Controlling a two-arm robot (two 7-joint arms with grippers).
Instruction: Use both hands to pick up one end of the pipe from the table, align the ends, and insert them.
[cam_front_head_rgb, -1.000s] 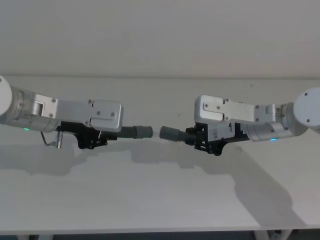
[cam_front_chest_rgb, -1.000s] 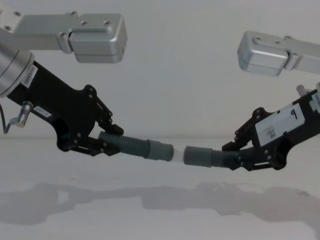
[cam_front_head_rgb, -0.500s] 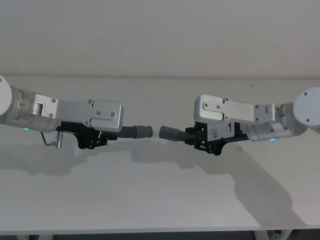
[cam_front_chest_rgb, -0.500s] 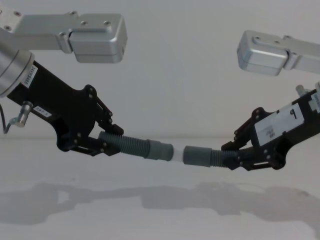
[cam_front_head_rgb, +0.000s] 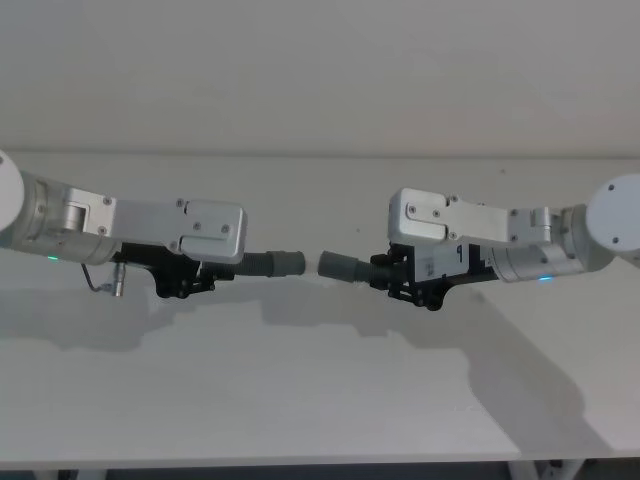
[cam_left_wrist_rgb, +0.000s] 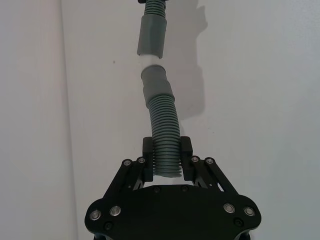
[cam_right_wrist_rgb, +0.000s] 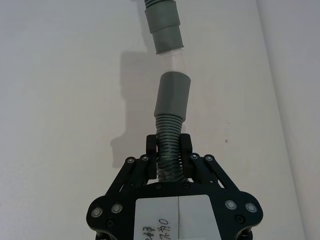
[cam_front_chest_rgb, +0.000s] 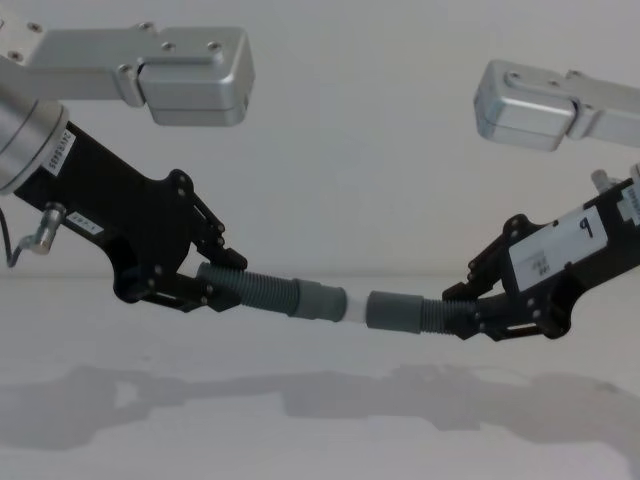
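Note:
Both pieces of the pipe hang above the table (cam_front_head_rgb: 300, 400), end to end. My left gripper (cam_front_head_rgb: 213, 273) (cam_front_chest_rgb: 218, 290) (cam_left_wrist_rgb: 166, 157) is shut on the corrugated part of the left piece (cam_front_head_rgb: 262, 265) (cam_left_wrist_rgb: 165, 125). Its cuff (cam_front_chest_rgb: 322, 301) carries a white tip (cam_front_chest_rgb: 356, 309) (cam_right_wrist_rgb: 171, 61). My right gripper (cam_front_head_rgb: 383, 276) (cam_front_chest_rgb: 462, 314) (cam_right_wrist_rgb: 168, 150) is shut on the right piece (cam_front_chest_rgb: 432, 316), whose cuff (cam_front_head_rgb: 340, 266) (cam_right_wrist_rgb: 172, 97) faces the tip. The tip reaches the mouth of that cuff. The two pieces slope slightly down to the right.
A plain wall (cam_front_head_rgb: 320, 70) rises behind the table. The table's front edge (cam_front_head_rgb: 300, 462) runs along the bottom of the head view. A small metal fitting with a cable (cam_front_head_rgb: 105, 282) hangs from the left wrist.
The right gripper has rolled and shifted very slightly with its piece. The left arm has stayed still.

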